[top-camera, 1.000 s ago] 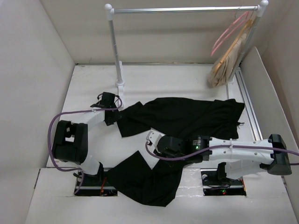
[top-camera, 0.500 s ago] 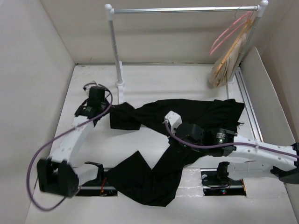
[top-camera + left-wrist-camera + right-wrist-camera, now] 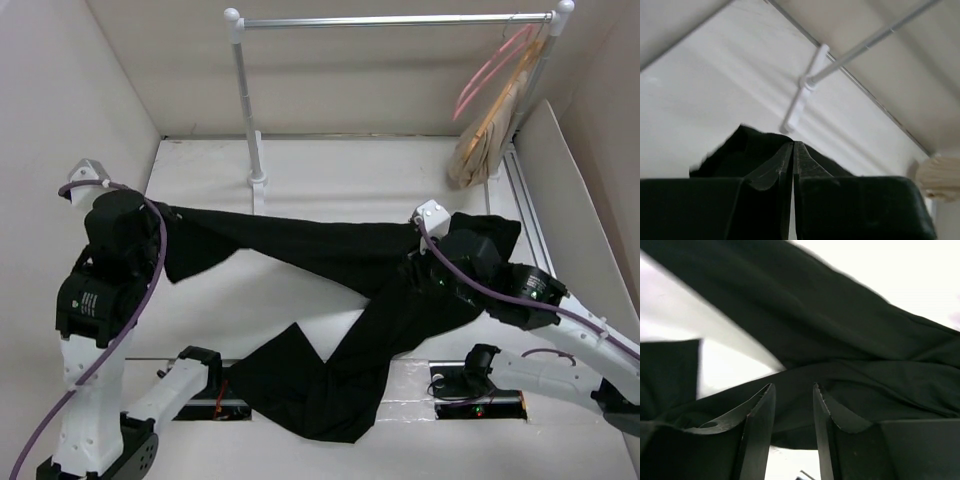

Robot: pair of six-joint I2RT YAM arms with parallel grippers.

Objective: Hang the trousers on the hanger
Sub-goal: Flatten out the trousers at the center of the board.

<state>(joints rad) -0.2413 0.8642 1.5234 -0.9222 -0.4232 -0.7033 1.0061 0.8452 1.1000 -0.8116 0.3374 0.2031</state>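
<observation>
The left arm of white moulded links (image 3: 85, 400) carries bulky black joint housings (image 3: 110, 265), one of which bears small pale markings. A glossy purple cable (image 3: 158, 240) runs along it to a small white camera block (image 3: 88, 172). The right arm of white links (image 3: 590, 365) has matching black housings (image 3: 525, 295), a purple cable (image 3: 480, 290) and a white block (image 3: 433, 213). The left near-black wedge-shaped fingers (image 3: 765, 172) look smooth. The right dark tapered fingers (image 3: 757, 415) show finely toothed inner edges.
</observation>
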